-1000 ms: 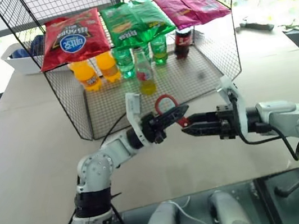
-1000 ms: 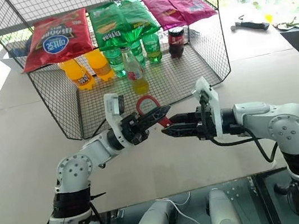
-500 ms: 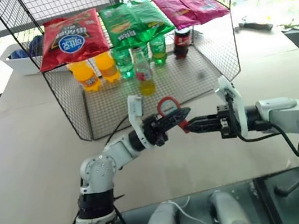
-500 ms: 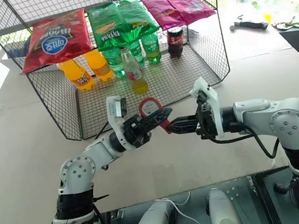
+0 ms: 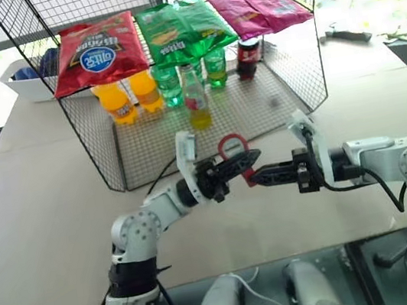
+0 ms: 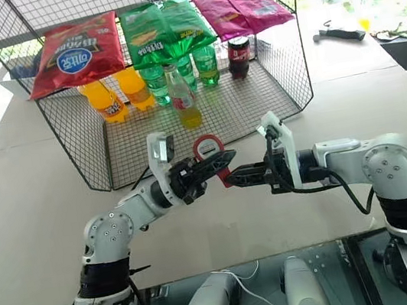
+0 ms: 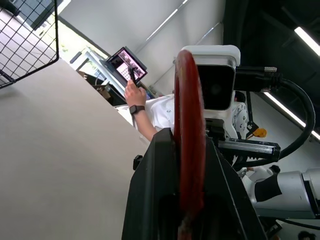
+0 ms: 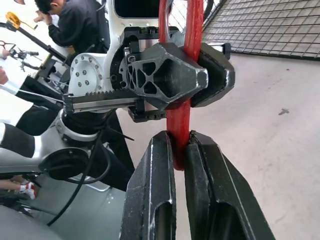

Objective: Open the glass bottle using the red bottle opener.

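— While both arms hang over the table, who has the red bottle opener?

— Both touch it. The right gripper is clamped tight on the lower end of its handle, as the right wrist view shows. The left gripper has its two black fingers on either side of the shaft just above, under the ring; whether they press or sit slack I cannot tell.

— How does the opener stand?

— Roughly upright, ring on top, in the air between the two arms, in front of the wire rack.

— And the glass bottle?

— Upright on the rack's mesh floor, cap on, well apart from both grippers. Orange bottles and green bottles stand behind it, with snack bags lying on the shelf above.
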Tool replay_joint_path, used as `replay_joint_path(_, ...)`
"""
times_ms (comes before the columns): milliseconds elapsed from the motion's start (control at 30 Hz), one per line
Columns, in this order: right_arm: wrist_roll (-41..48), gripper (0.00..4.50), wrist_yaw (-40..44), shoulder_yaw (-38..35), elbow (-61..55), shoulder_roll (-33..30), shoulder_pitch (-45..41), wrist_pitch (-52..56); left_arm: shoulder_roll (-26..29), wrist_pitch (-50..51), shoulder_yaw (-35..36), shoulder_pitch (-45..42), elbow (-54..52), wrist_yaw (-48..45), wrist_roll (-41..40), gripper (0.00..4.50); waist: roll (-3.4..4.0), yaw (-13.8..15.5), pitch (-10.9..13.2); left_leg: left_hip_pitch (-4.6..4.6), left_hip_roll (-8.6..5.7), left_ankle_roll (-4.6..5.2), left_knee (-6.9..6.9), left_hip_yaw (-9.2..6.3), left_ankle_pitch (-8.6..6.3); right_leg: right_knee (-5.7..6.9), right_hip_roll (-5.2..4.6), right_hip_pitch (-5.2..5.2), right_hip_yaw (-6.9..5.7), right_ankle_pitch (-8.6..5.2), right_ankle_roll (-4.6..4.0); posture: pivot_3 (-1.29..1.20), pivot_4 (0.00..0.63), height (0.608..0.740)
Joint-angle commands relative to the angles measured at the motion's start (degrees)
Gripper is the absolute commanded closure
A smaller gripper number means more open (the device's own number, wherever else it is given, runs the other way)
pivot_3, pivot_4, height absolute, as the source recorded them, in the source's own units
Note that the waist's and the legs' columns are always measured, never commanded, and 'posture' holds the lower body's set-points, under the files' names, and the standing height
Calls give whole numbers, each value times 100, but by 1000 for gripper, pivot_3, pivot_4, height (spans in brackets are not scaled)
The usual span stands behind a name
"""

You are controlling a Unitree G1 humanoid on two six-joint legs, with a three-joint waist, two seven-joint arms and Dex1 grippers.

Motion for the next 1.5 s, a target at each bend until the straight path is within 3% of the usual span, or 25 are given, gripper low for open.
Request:
replay_joint_path(33,601,4500,27,103,-240,116,-43,84,-96,-162,-107,-57,-200,32,86,2514,1,0,0,0,0,0,0,1,0,0,-1,0,1,0,0,0,150,740)
replay_joint_path(100,681,4500,-4,29,-193,66,-39,89,-180,-219,-34,-77,-139,183,107,1497,0,2,0,0,-1,0,1,1,0,0,-2,0,1,0,0,0,150,740)
replay_joint_path(133,691,4500,-9,-22,-166,5,-29,89,-190,-233,-3,-88,-121,217,104,1207,1,1,0,0,-2,0,1,1,0,0,-2,0,1,0,0,0,150,740)
replay_joint_path(167,696,4500,-5,-89,-150,-86,-4,88,-199,-249,41,-88,-121,261,100,1216,1,1,0,0,-1,0,1,-1,0,0,0,0,-1,0,0,0,150,740)
replay_joint_path(233,709,4500,-23,-196,-130,-242,45,71,-191,-242,119,-72,-149,282,35,410,0,11,0,-2,-4,1,2,-2,0,-1,-3,0,-3,0,0,0,150,740)
replay_joint_path(600,363,4500,-186,-632,-81,-709,293,-406,-101,-239,326,115,-273,284,-168,410,0,5,0,-1,-2,1,1,0,-1,-1,0,0,-2,0,1,0,150,740)
replay_joint_path(1067,-88,4500,582,-365,-379,-966,330,-633,-209,-53,287,-10,-140,134,-531,410,0,7,1,-2,-2,2,1,1,-1,-1,-1,0,-2,0,1,0,150,740)
replay_joint_path(1167,-89,4500,713,-330,-434,-982,334,-628,-210,-17,291,-15,-123,130,-593,1242,0,6,1,-2,-2,2,1,0,-1,-2,-1,0,-2,0,1,0,150,740)
replay_joint_path(1300,-78,4500,788,-311,-468,-942,342,-664,-187,100,290,-5,-104,104,-733,2883,-1,8,1,-2,-2,1,1,0,-1,-2,-1,0,-2,0,1,0,150,740)
replay_joint_path(1400,-84,4500,808,-317,-466,-938,343,-684,-184,103,300,6,-90,134,-748,4413,-1,7,1,-2,-2,1,1,0,-1,-2,-1,0,-2,0,1,0,150,740)
replay_joint_path(1500,-79,4500,817,-322,-468,-931,364,-711,-187,102,303,19,-77,145,-741,4413,-1,8,1,-2,-2,2,1,0,-1,-2,-1,0,-2,0,1,0,150,740)
